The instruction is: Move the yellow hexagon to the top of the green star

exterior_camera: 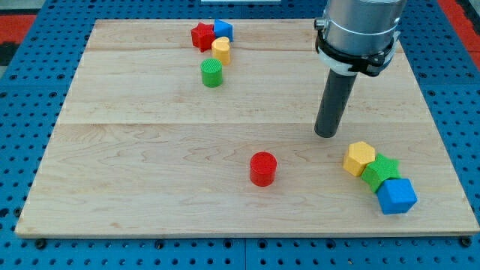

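My tip (327,133) rests on the wooden tabletop (150,165) in its right half, about midway between the top and bottom edges. There is no pincer on this rod, so none shows in the view and there is nothing open or closed to tell.

The yellow hexagon (359,158) lies near the tabletop's bottom right corner, just below and to the view's right of my tip, close to it but apart. It touches the green star (380,171) on that star's upper left side. The blue cube (396,196) touches the star on its lower right, so the three form a slanted row running down towards the bottom right corner. The cube sits near the right edge and not far from the bottom edge; little room is left beyond it on either side.

A red cylinder (263,168) stands alone in the lower middle, well apart from everything, with open wood all round it.

Near the top edge, left of centre, four blocks cluster: a red star (202,36), a blue triangle (223,30) just beside it, a yellow heart (220,50) below them, and a green cylinder (212,73) lower still.

The whole left part of the tabletop and the strip along the bottom edge lie open.
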Controlling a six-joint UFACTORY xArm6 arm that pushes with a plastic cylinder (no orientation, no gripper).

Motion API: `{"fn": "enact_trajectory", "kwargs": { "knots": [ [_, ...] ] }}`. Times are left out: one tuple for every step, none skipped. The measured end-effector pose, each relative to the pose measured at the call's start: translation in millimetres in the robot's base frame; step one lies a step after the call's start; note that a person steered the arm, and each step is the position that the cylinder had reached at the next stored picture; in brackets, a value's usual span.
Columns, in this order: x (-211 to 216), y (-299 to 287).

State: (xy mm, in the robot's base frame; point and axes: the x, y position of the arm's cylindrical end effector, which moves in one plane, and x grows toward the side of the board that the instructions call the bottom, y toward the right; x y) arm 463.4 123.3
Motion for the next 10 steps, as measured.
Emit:
{"fn": "enact_trajectory", "kwargs": {
  "knots": [
    [0.0,-0.4],
    [23.5,-14.6],
    [40.8,-16.9],
    [48.2,-13.5],
    [53.2,19.2],
    [53.2,21.4],
    [53.2,38.3],
    [53.2,47.3],
    [53.3,47.3],
    [70.7,47.7]
  ]
}}
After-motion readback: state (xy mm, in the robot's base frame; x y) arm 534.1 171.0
